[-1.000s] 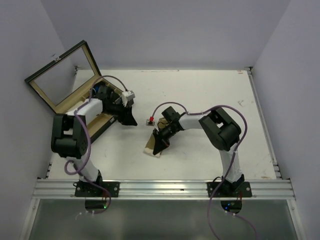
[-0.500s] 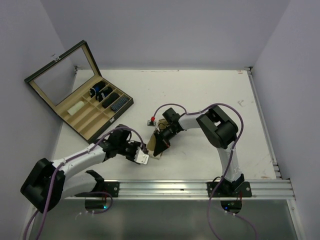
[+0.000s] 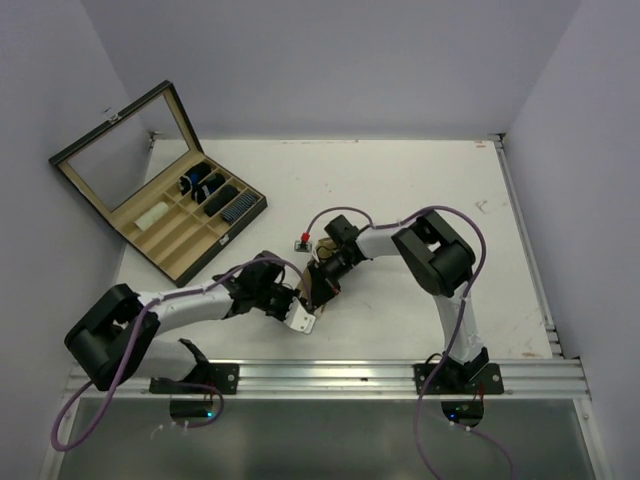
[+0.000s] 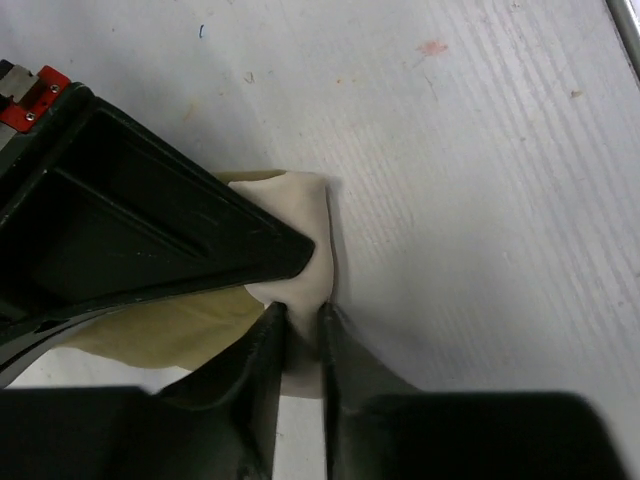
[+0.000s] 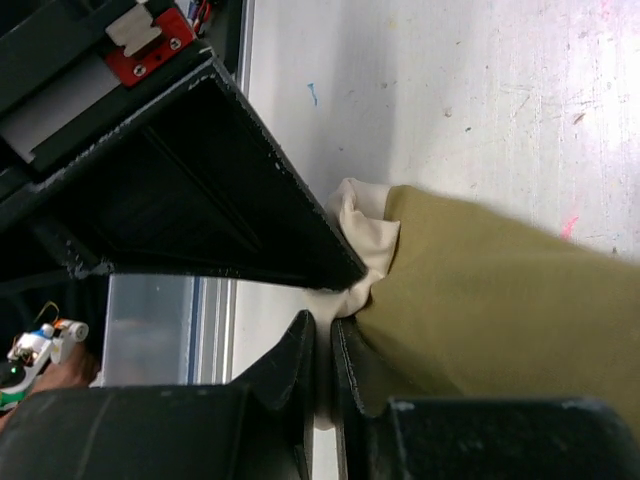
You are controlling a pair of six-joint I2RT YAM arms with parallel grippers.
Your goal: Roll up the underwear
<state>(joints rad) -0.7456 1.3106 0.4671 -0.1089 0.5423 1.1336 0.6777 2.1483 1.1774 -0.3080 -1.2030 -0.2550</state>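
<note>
Underwear (image 5: 480, 300) is lying flat on the table (image 3: 400, 190), sandwiched between the two grippers, which are meeting tip to tip over its cream waistband end. Left gripper (image 4: 300, 318) is coming in low from the near side, jaws narrow, and its fingers (image 4: 262, 350) are pinching a fold of the cream band. The fabric is sitting right between the fingertips and bunching up just ahead of them. From this gripper the olive body of the garment is spreading off to the left and slightly ahead, under the black housing of the other arm. Right gripper (image 5: 322, 330) is pointing back toward the near edge, jaws almost together. The cream hem is nipped at the very tips of its fingers (image 5: 298, 350), and the crumpled cream corner is poking out just ahead of them. From this gripper the olive cloth is stretching away to the right, smooth and flat, touching the right-hand finger along its side. The two grippers are almost touching each other, with only the cream bunch between them. In the top view the garment is showing as a small tan patch directly under the right gripper and just ahead of the left one. How much of it is rolled, cannot tell. An open compartment case (image 3: 178, 243) is sitting well apart from both grippers, off to the far left of the left one, lid standing up.
</note>
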